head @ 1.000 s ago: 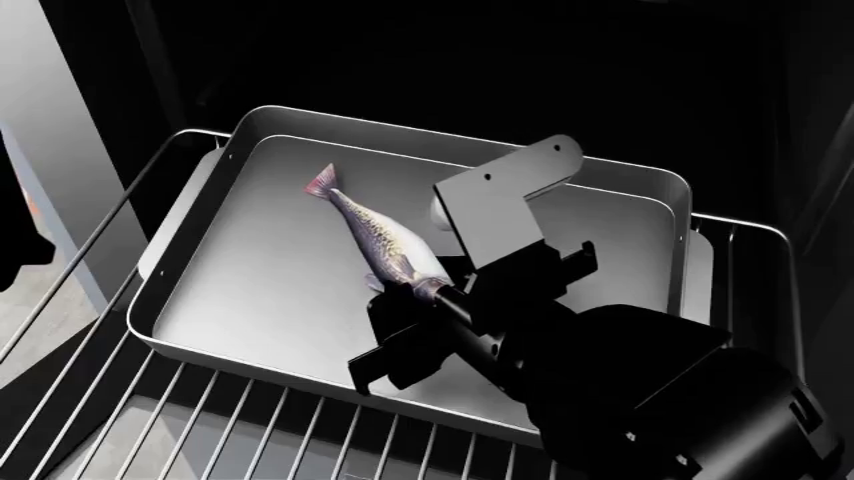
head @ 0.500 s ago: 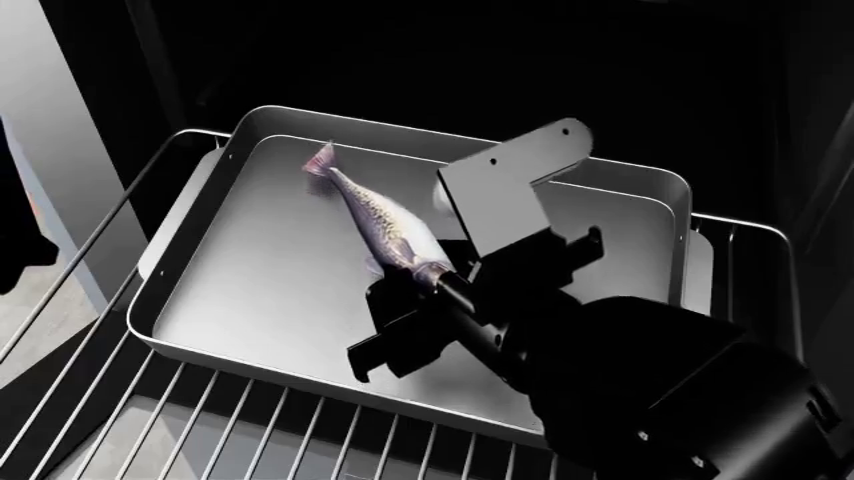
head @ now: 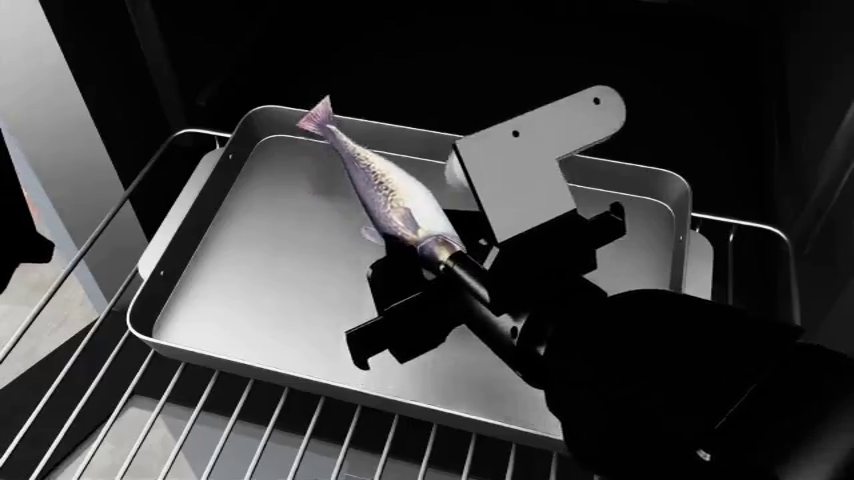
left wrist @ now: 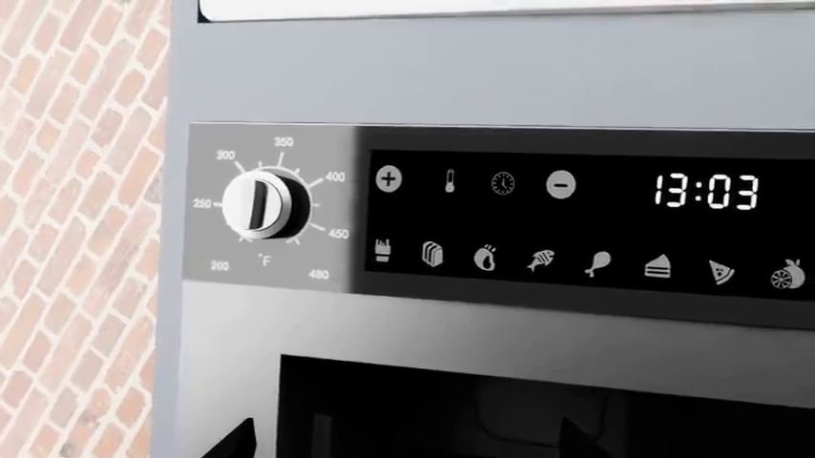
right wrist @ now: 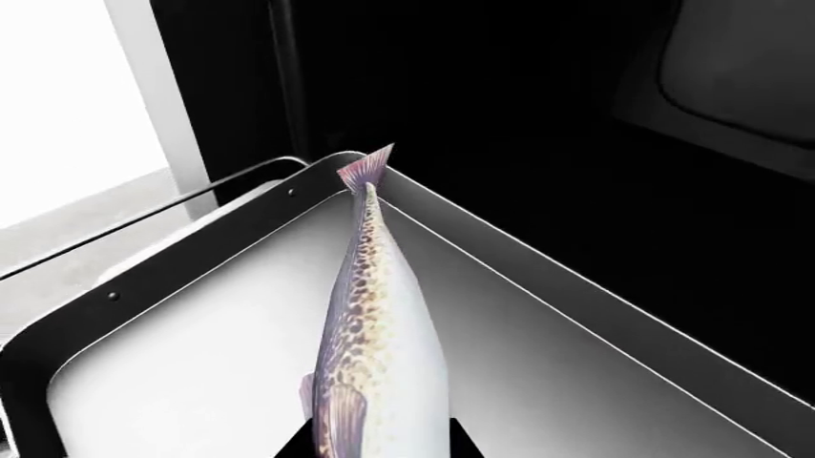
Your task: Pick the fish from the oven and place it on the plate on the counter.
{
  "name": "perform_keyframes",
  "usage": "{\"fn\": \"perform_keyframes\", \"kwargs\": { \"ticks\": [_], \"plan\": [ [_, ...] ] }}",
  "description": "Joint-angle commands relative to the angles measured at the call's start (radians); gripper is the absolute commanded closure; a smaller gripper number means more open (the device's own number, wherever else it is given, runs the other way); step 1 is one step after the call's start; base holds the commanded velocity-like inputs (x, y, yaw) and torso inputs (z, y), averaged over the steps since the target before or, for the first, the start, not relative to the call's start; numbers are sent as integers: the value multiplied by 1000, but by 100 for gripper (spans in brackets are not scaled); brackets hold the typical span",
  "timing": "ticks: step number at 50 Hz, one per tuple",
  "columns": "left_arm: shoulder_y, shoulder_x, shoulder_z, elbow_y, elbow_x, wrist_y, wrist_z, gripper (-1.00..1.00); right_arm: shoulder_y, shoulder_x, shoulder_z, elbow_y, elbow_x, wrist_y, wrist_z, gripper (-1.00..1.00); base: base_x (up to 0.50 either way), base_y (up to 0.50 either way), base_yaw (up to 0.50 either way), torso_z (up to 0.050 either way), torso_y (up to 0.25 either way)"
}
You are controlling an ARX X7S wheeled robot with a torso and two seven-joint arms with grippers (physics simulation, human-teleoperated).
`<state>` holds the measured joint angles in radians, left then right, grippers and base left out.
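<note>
The fish (head: 387, 195) is clamped at its head end in my right gripper (head: 447, 258), which is shut on it. Its body slants up off the grey tray (head: 254, 290), and its pink tail (head: 318, 115) is over the tray's far rim. In the right wrist view the fish (right wrist: 376, 334) runs away from the jaws, with a dark fingertip on each side of it. The tray rests on the wire rack (head: 200, 420) in the dark oven (head: 441, 60). My left gripper (left wrist: 407, 448) is open, facing the oven's front panel (left wrist: 574, 219). The plate and the counter are out of view.
The tray's raised rim (right wrist: 535, 286) is below the fish. The rack's front bar (head: 80, 260) curves past the tray's left side. The oven's cavity is black behind and above. A white dial (left wrist: 263, 204) and a clock display (left wrist: 707, 191) are on the panel, with brick wall (left wrist: 76, 191) beside it.
My right gripper has lifted with the fish in it. The fish's tail has risen from the tray floor to above the far rim.
</note>
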<state>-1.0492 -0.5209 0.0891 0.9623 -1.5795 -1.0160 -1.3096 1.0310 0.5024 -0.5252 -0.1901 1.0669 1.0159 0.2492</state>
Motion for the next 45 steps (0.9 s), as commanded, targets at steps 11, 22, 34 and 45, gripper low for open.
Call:
{"fn": "perform_keyframes", "kwargs": {
  "ticks": [11,22,34,45],
  "plan": [
    [-35,-6,14,5,-33,9,-28,-100,61,13,115,-119,117,49,132,100,0,0,0,0,0],
    [-18,-2,16,8,-16,15,-13,-100,94,7,146,-169,194,85,200,100,0,0,0,0,0],
    [4,-2,15,11,5,21,1,-100,121,1,157,-203,236,101,243,100,0,0,0,0,0],
    [21,2,19,15,20,26,10,-100,93,2,149,-204,230,86,238,100,0,0,0,0,0]
  ]
}}
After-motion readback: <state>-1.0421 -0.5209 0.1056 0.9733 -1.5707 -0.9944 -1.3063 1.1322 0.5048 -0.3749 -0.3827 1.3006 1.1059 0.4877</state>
